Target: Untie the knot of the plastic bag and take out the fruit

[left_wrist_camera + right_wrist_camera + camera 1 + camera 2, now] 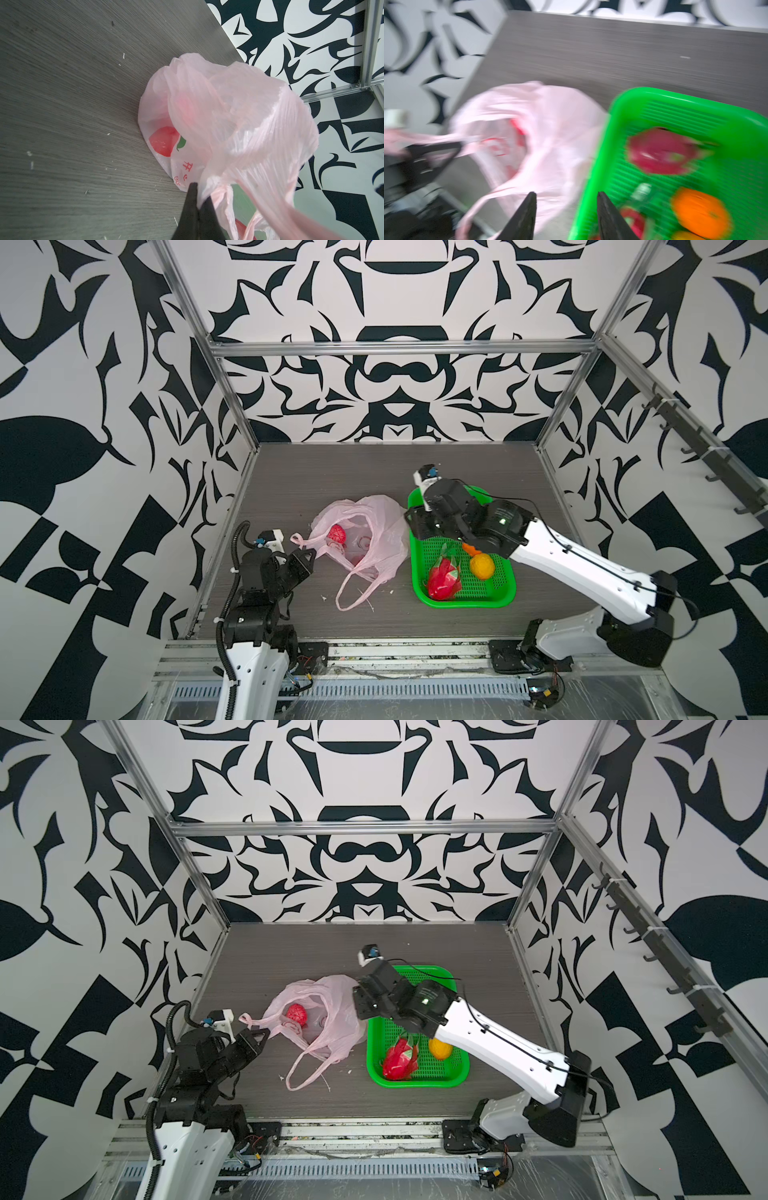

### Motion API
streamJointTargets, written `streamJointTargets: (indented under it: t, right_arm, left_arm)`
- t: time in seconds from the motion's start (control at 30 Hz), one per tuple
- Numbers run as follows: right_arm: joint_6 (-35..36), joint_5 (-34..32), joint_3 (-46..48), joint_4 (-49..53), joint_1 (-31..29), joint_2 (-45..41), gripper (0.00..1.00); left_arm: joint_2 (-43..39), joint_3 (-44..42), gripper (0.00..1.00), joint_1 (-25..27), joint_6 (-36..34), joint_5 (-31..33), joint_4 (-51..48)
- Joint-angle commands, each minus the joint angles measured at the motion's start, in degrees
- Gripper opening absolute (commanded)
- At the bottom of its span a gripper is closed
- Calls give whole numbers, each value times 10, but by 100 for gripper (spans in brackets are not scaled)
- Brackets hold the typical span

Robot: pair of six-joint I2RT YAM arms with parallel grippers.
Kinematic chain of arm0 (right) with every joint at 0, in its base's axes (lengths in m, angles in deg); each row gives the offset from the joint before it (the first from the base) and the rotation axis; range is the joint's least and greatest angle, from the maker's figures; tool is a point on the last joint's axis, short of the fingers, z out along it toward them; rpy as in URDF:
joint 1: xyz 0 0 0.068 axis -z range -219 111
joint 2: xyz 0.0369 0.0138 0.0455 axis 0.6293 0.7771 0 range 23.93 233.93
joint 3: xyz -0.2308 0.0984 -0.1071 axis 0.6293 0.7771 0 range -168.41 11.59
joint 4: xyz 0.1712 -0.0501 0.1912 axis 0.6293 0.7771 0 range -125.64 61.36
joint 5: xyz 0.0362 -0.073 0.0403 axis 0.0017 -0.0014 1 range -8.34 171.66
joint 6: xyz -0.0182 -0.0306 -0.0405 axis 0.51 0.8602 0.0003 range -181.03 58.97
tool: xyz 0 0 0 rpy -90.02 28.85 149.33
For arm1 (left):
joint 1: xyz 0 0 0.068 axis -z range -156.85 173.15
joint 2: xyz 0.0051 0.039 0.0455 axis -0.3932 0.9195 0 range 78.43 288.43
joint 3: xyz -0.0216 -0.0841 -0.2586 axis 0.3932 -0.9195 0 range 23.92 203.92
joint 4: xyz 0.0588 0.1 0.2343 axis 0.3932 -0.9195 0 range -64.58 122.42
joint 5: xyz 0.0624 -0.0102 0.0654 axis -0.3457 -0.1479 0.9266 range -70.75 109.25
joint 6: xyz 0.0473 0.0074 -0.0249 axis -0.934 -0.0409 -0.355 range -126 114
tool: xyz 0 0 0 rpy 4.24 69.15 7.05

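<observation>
**Bag mouth open, one fruit inside**

A dragon fruit (442, 578) and an orange (482, 566) are seen in the green basket (465, 602). The left gripper (200, 197) is clamped on a handle of the plastic bag (374, 526), which lies just beside the basket. A red bumpy fruit (336, 534) is seen inside the bag. The right gripper (566, 194) is moving over the bag-basket edge, jaws apart and empty.

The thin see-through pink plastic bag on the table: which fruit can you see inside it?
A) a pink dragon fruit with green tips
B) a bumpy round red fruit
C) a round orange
B: in both top views a bumpy round red fruit sits in the open mouth of the thin pink plastic bag, while a round orange and a magenta dragon fruit lie in the green perforated plastic basket.
</observation>
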Motion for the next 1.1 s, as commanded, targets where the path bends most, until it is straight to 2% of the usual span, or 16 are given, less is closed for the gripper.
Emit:
streamJointTargets:
  t: [0.0, 0.23, 0.37, 0.5, 0.6, 0.8, 1.07]
  right_arm:
    - [0, 39, -44, -34, -32, 70, 47]
    - [-35, 56, -115, -107, -51, 233, 40]
    - [-45, 55, -201, -88, -51, 330, 38]
    - [-68, 20, -258, -86, -51, 400, 38]
    - [-86, -15, -273, -106, -51, 430, 42]
    - [-116, -33, -282, -151, -44, 462, 49]
    - [-139, 47, -308, -188, -24, 509, 64]
  left_arm:
    - [-7, 13, 0, 0, -7, 4, -7]
    - [-35, 14, 0, 0, -4, 13, -33]
    - [-47, 13, 0, 0, -1, 12, -50]
    - [-66, 11, 0, 0, 3, 10, -69]
    - [-78, 8, 0, 0, 16, -3, -79]
    - [-84, 5, 0, 0, 38, -38, -105]
    - [-79, 5, 0, 0, 40, -48, -103]
